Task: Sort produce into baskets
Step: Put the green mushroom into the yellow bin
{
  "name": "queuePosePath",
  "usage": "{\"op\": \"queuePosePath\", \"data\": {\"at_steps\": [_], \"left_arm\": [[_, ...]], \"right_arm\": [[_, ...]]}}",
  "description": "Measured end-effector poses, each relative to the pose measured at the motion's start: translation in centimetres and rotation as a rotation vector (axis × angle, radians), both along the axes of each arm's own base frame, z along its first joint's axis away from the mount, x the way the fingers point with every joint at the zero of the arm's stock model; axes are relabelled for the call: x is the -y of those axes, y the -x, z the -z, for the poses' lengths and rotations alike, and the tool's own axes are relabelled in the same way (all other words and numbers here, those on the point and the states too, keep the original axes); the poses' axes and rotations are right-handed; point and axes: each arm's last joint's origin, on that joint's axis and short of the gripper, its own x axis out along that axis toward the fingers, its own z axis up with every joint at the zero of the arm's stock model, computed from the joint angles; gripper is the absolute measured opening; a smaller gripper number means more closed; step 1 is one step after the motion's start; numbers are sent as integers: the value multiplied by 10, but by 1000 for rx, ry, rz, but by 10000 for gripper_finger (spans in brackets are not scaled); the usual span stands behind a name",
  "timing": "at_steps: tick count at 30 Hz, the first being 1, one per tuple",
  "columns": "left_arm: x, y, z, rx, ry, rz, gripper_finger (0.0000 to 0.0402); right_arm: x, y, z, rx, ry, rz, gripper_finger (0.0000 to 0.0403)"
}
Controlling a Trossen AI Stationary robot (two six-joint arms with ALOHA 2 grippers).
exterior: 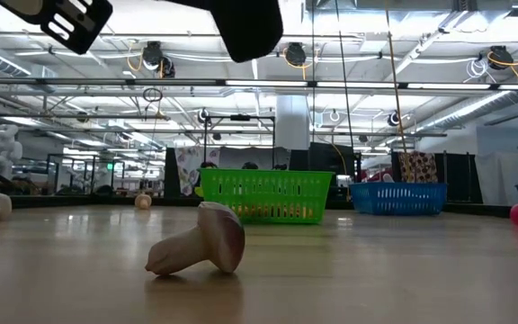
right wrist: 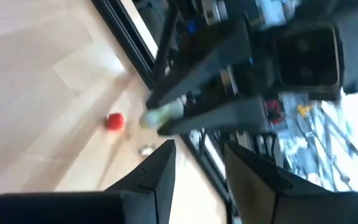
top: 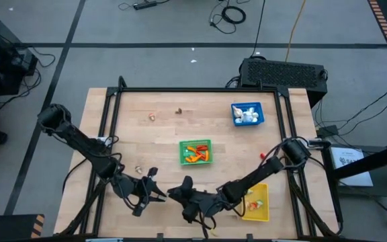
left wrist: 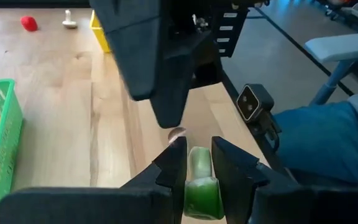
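My left gripper (top: 157,195) (left wrist: 197,152) hangs over the table's near edge, shut on a small green piece of produce (left wrist: 199,177). My right gripper (top: 177,195) (right wrist: 199,158) faces it from the right, open, with nothing between its fingers. In the right wrist view the green piece (right wrist: 163,114) shows just ahead of those fingers. A beige mushroom (exterior: 200,245) lies on its side on the table under the two grippers. The green basket (top: 195,152) with orange and red pieces stands mid-table. The blue basket (top: 247,113) stands far right and the yellow basket (top: 256,202) near right. My left gripper pinches the green piece by its two sides (left wrist: 199,163) between its two fingers. The piece lies along the fingers and sticks out a little past their tips. The fingers slant down toward the table's right side. The piece is lifted clear of the table.
Loose pieces lie on the wood: a red one (top: 263,156) near the right rail, two small ones (top: 152,117) (top: 179,111) toward the far edge, and a pale one (top: 139,169) beside my left arm. A black frame (top: 193,90) rims the table.
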Motion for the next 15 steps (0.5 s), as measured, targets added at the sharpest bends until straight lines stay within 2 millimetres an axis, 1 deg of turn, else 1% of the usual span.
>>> {"op": "queuePosePath", "data": {"at_steps": [5,8,12,15], "left_arm": [[-2,0,-3,30,-26,-17,79],[-5,-2,-7,59,-26,-30,79],[-9,-5,-11,83,-9,-51,79],[-10,-6,-11,85,-7,-58,79]], "right_arm": [[-3,4,8,-55,-64,17,130],[-3,6,12,-89,-70,26,130],[-3,5,10,-75,-75,32,130],[-1,5,9,-49,-64,95,130]]}}
